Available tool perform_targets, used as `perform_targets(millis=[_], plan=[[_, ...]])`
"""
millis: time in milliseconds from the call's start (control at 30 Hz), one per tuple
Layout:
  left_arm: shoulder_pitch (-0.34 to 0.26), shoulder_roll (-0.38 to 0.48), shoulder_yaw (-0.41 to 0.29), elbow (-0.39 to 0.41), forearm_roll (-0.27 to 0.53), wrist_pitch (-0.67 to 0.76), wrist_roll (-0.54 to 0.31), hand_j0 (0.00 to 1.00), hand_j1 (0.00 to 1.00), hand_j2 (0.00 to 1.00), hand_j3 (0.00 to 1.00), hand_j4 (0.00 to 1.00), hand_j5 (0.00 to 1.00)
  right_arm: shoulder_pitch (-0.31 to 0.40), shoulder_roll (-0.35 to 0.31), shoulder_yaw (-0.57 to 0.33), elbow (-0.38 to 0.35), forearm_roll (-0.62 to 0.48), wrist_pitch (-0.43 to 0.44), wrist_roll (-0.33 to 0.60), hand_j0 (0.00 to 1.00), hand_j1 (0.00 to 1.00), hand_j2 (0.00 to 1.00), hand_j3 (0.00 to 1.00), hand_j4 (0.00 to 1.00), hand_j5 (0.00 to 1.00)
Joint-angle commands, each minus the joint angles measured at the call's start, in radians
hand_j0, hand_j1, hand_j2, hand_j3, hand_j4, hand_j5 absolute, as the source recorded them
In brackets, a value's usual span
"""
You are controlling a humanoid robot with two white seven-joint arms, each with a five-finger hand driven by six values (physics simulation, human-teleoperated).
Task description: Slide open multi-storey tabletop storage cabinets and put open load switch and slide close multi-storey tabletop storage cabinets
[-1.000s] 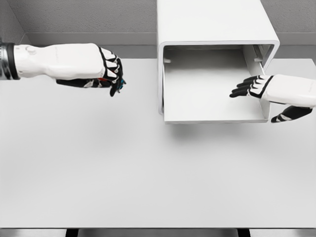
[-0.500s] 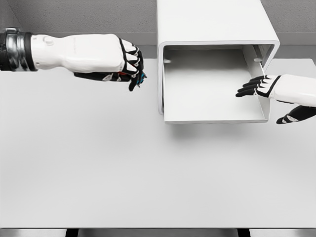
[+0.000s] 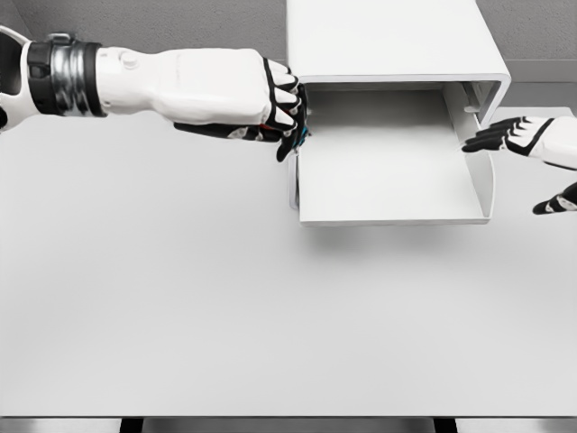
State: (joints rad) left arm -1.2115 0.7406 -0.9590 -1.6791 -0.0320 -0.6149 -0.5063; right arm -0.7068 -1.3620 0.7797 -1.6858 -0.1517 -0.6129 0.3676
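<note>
Left hand: the left hand (image 3: 270, 108) reaches in from the left and hangs at the drawer's left side, toward the back; its fingers (image 3: 287, 101) are curled tight around a small object, the load switch (image 3: 301, 135), of which only a speck of teal and red shows between them.
Right hand: the right hand (image 3: 518, 135) comes in from the right edge, fingers stretched out flat and apart, holding nothing; the fingertips lie just beside the drawer's right wall, and whether they touch it cannot be told. The thumb (image 3: 559, 200) shows separately, lower down at the edge.
Counter: one pale grey counter (image 3: 225, 307) fills most of the view; its near part is bare.
Cabinet: one white storage cabinet (image 3: 388, 41) stands at the back of the counter, right of centre.
Drawer: one drawer (image 3: 388, 171) is slid out toward the viewer, its flat floor showing nothing on it, with thin white walls at left, right and front.
Count: two hands, one cabinet, one open drawer, one switch.
Task's thing: the load switch is gripped in the left hand, in the air at the drawer's left wall, not inside the drawer.
In the way: the left wall of the drawer lies between the left hand and the drawer floor.
</note>
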Motion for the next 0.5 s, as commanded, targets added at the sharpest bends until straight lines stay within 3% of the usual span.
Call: perform_targets(millis=[0,100,300,467], plan=[[-0.005,-0.030,-0.050,-0.001,0.007,0.004,0.002,0.36,0.36,0.36,0.36,0.36,0.36,-0.003,-0.014,0.030,-0.002,-0.020,0.002,-0.001,1.00,1.00,1.00,1.00,1.00,1.00],[-0.020,-0.050,-0.066,-0.001,0.007,0.004,0.000,0.36,0.36,0.36,0.36,0.36,0.36,-0.080,-0.017,0.105,-0.005,-0.019,0.002,0.002,1.00,1.00,1.00,1.00,1.00,1.00],[-0.030,-0.087,-0.066,0.001,0.006,0.004,0.000,0.36,0.36,0.36,0.36,0.36,0.36,-0.080,0.000,0.124,-0.006,-0.014,0.002,0.007,1.00,1.00,1.00,1.00,1.00,1.00],[-0.071,-0.148,-0.115,0.029,0.006,0.004,-0.005,0.36,0.36,0.36,0.36,0.36,0.36,-0.077,0.031,0.127,-0.006,-0.016,0.002,0.001,1.00,1.00,1.00,1.00,1.00,1.00]])
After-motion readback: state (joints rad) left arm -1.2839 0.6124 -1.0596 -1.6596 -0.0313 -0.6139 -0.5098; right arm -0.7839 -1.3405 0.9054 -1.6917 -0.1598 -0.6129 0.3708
